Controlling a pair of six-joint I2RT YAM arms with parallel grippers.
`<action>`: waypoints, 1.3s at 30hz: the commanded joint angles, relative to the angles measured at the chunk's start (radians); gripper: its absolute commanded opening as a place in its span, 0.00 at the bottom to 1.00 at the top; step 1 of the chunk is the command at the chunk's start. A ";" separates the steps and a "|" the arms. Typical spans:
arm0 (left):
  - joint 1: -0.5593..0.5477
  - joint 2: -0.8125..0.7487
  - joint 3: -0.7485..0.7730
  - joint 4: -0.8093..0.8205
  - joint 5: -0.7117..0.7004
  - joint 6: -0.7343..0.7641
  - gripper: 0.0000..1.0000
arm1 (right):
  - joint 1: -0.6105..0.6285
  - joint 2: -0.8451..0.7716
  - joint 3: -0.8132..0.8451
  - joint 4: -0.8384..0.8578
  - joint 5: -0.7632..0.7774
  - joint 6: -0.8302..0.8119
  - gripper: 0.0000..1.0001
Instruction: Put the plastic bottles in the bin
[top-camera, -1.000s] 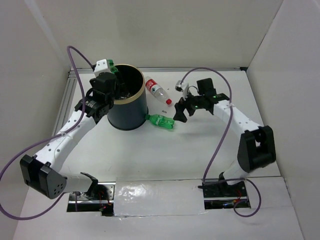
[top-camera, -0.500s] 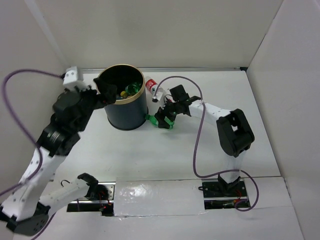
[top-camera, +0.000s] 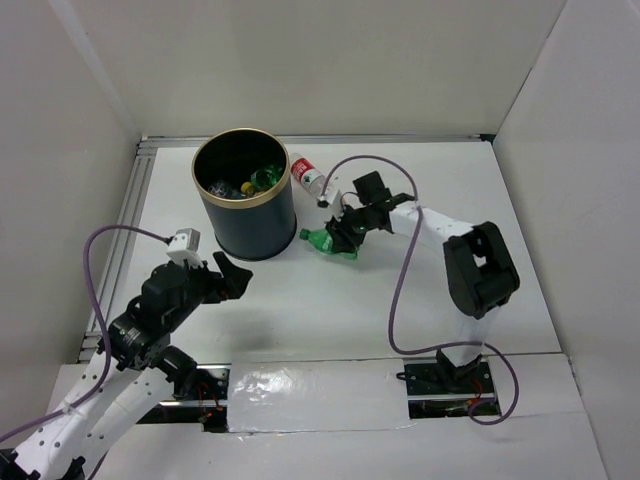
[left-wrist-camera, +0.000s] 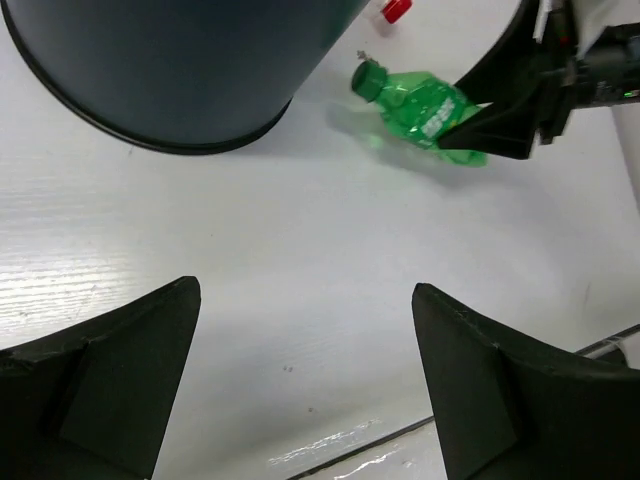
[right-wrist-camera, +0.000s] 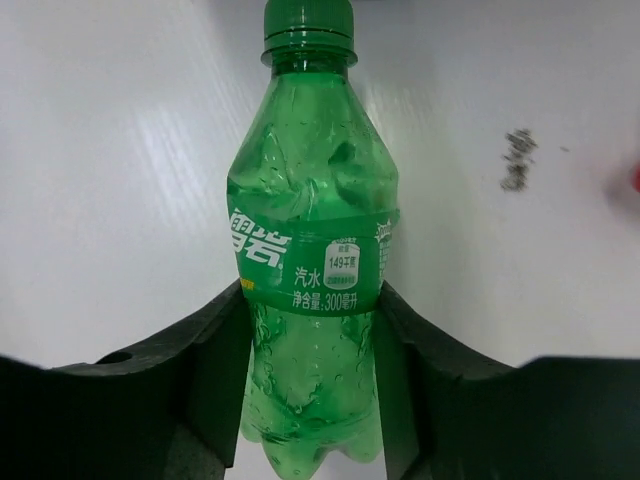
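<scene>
A green plastic bottle (right-wrist-camera: 310, 200) lies on its side on the white table, cap pointing toward the bin (top-camera: 243, 215). My right gripper (right-wrist-camera: 310, 298) is shut on its lower body, one finger pressed against each side. From above, the bottle (top-camera: 320, 240) lies just right of the bin's base, with the right gripper (top-camera: 343, 237) over it. A clear bottle with a red label (top-camera: 308, 174) lies behind it. Several bottles (top-camera: 262, 179) lie inside the bin. My left gripper (left-wrist-camera: 305, 300) hangs open and empty over bare table, in front of the bin (left-wrist-camera: 170, 60).
White walls enclose the table on the left, back and right. A metal rail (top-camera: 130, 210) runs along the left edge. The right arm's cable (top-camera: 400, 270) loops over the table. A small dark speck (right-wrist-camera: 518, 160) marks the surface.
My left arm has pulled back from the bin's rim to the near left. My right gripper has reached the green bottle and closed on it, shifting it slightly.
</scene>
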 joint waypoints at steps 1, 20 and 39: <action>-0.009 -0.033 -0.004 0.069 0.031 -0.042 1.00 | -0.066 -0.209 0.054 -0.109 -0.145 -0.045 0.11; -0.057 0.022 -0.088 0.186 0.091 -0.061 1.00 | 0.161 0.295 1.125 0.000 -0.127 0.297 0.61; -0.057 -0.013 -0.118 0.153 0.110 -0.081 1.00 | -0.109 0.345 1.010 -0.037 0.033 0.259 0.75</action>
